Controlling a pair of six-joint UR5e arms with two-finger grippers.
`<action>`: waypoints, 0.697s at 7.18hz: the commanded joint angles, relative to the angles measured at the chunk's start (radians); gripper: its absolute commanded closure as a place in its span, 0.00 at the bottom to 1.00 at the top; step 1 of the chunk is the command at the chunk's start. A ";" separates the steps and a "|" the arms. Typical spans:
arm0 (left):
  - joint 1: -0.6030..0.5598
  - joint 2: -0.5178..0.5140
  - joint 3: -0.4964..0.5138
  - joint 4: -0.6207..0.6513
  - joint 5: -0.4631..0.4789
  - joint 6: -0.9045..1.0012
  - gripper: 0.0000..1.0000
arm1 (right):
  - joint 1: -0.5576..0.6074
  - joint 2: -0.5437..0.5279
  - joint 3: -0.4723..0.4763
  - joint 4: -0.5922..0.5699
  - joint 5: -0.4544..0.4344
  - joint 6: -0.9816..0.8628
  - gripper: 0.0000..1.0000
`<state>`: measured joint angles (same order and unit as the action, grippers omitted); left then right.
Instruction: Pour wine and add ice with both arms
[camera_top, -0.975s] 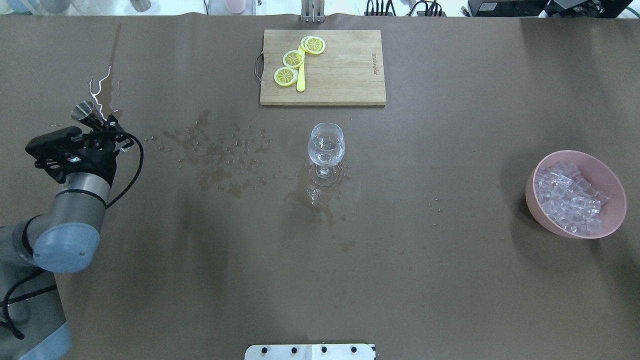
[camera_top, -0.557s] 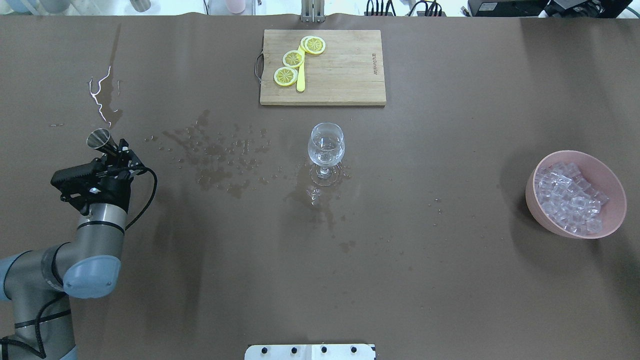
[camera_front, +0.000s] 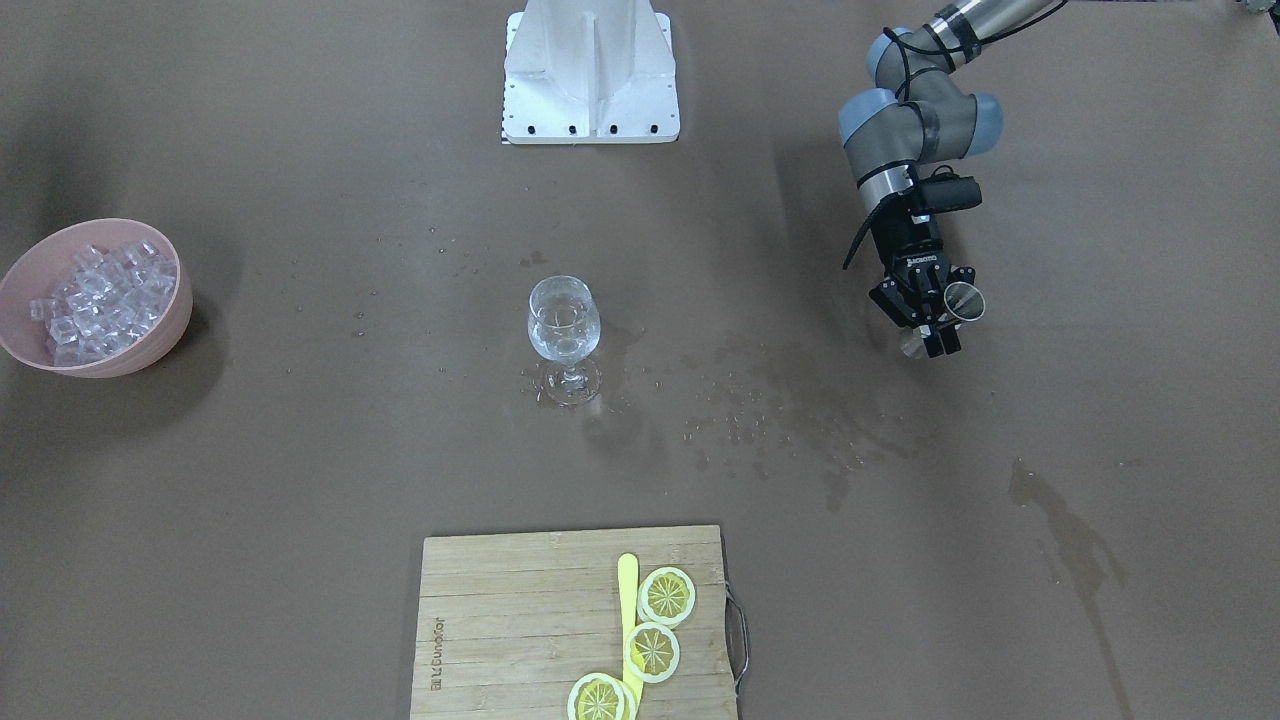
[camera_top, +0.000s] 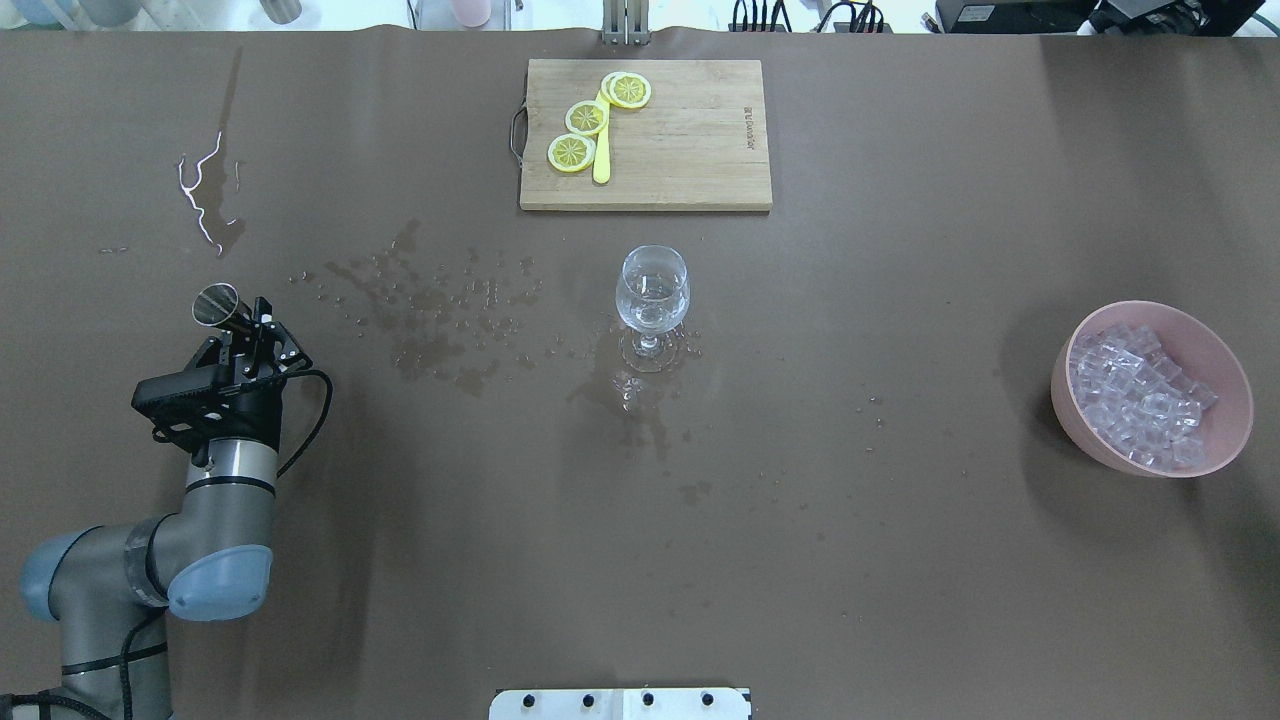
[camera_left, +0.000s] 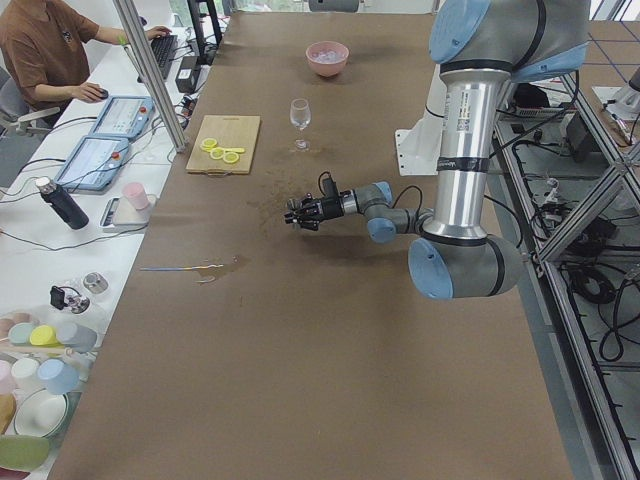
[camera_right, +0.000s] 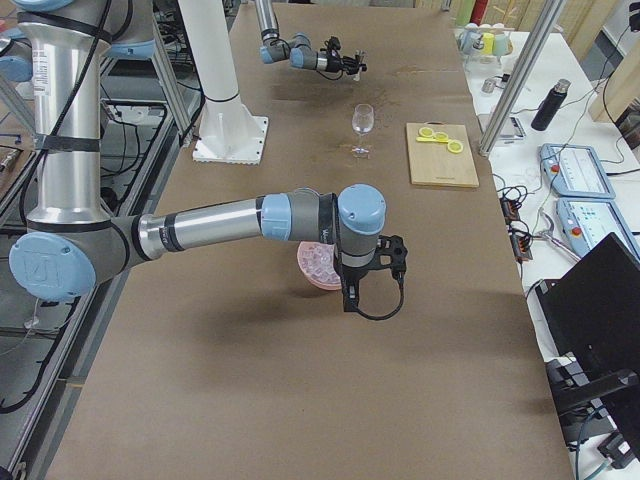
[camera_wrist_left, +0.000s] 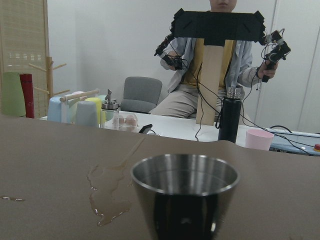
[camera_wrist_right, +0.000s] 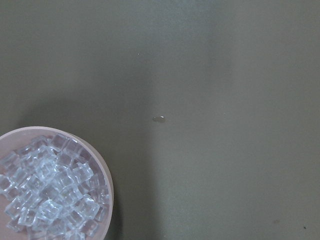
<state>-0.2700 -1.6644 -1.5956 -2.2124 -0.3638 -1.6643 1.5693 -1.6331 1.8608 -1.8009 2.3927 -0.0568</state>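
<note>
Overhead exterior view: the left gripper (camera_top: 243, 325) is seen at the left of the frame, its jaws closed on a small metal cup (camera_top: 217, 305), which is held crosswise between the fingers. In the front-facing view the same gripper (camera_front: 935, 322) and cup (camera_front: 965, 300) are found at the upper right. In the left wrist view the cup (camera_wrist_left: 185, 195) is shown mouth up, low in the frame.

The ice (camera_top: 1140, 400) is heaped in a pink bowl (camera_top: 1100, 452) at the right edge of the overhead frame, well apart from the left gripper. In the right wrist view the ice (camera_wrist_right: 50, 192) is seen at the lower left, with no fingers in the frame. The right gripper (camera_right: 350, 298) is shown only in the exterior right view, hanging over the bowl; how far it is open cannot be told.

A wine glass (camera_top: 652, 290) with some clear liquid is stood at the centre of the table (camera_top: 900, 560), ringed by wet patches. Above it in the frame a board (camera_top: 690, 150) with lemon slices (camera_top: 585, 118) is laid.
</note>
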 joint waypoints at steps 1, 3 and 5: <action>0.006 -0.005 0.032 -0.004 0.019 -0.024 1.00 | 0.000 -0.001 0.000 0.000 0.000 0.000 0.00; 0.009 -0.005 0.045 -0.004 0.020 -0.031 1.00 | 0.000 -0.001 0.000 0.000 0.000 0.000 0.00; 0.011 -0.005 0.051 -0.004 0.019 -0.031 1.00 | -0.002 -0.001 0.000 0.000 -0.001 0.000 0.00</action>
<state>-0.2601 -1.6689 -1.5483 -2.2166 -0.3442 -1.6945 1.5687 -1.6337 1.8607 -1.8009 2.3920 -0.0567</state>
